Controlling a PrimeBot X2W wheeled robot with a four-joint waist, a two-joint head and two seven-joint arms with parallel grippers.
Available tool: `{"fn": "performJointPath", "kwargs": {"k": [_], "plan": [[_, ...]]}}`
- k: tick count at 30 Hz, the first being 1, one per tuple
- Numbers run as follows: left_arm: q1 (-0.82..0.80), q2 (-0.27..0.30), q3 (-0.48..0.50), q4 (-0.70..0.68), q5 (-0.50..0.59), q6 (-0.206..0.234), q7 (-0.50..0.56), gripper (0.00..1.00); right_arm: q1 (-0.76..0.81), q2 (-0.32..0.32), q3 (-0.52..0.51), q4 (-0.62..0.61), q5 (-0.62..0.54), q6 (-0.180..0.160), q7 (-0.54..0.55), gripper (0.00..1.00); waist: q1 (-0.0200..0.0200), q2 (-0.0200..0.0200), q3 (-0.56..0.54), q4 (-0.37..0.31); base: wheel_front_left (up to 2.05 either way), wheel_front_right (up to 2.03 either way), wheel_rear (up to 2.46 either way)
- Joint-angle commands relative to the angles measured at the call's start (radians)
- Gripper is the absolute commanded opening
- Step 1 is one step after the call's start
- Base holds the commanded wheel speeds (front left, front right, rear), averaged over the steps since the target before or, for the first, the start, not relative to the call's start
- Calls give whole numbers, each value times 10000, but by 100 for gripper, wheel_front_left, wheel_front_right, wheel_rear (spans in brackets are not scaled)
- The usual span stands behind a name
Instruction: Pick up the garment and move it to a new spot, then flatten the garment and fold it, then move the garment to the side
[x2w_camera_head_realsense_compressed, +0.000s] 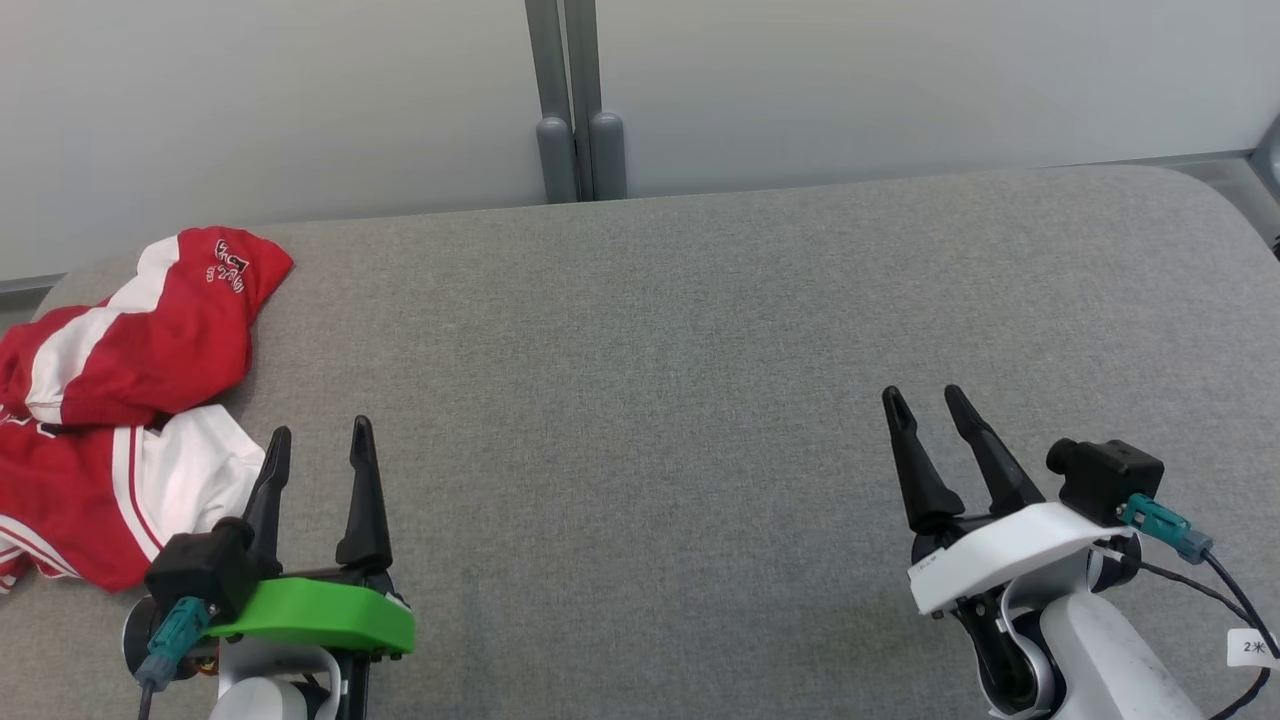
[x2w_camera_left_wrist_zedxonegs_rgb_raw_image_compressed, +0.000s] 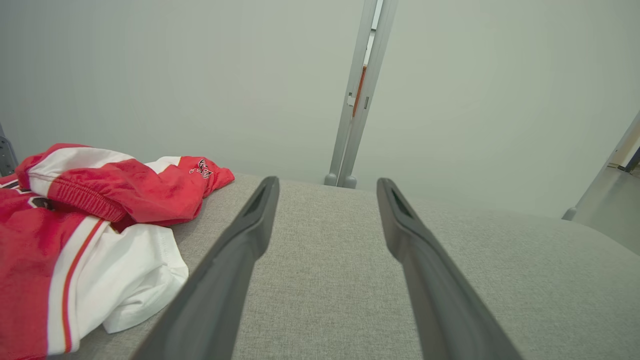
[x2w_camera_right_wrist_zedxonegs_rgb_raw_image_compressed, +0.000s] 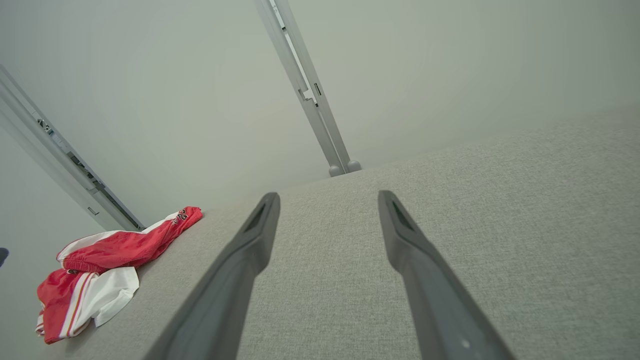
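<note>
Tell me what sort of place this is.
Probably an indoor lab or office test bay: a grey fabric-covered table, plain pale partition panels joined by a grey metal post, and a crumpled red-and-white garment.

Grey padded surface lying open across middle and right
The crumpled red-and-white garment is taking up the left end, just beside the left gripper; wall panels and a grey post are closing off the far edge.

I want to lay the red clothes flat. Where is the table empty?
Bare grey fabric tabletop runs from the crumpled red-and-white garment rightward to the rounded right edge, including between the open left gripper and open right gripper. Crowded: the left edge, under the garment.
</note>
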Motion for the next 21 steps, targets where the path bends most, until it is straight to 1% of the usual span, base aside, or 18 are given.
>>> {"fn": "performJointPath", "kwargs": {"k": [1,21], "plan": [[-186,81,-12,-48,226,21,-84,100,-199,-70,59,0,-216,3,-82,100,-1,0,4,1,0,0,0],[-307,90,-196,-35,1655,118,-463,100,-405,-111,317,165,-1470,2,-467,100,-1,0,168,-36,0,0,0]]}}
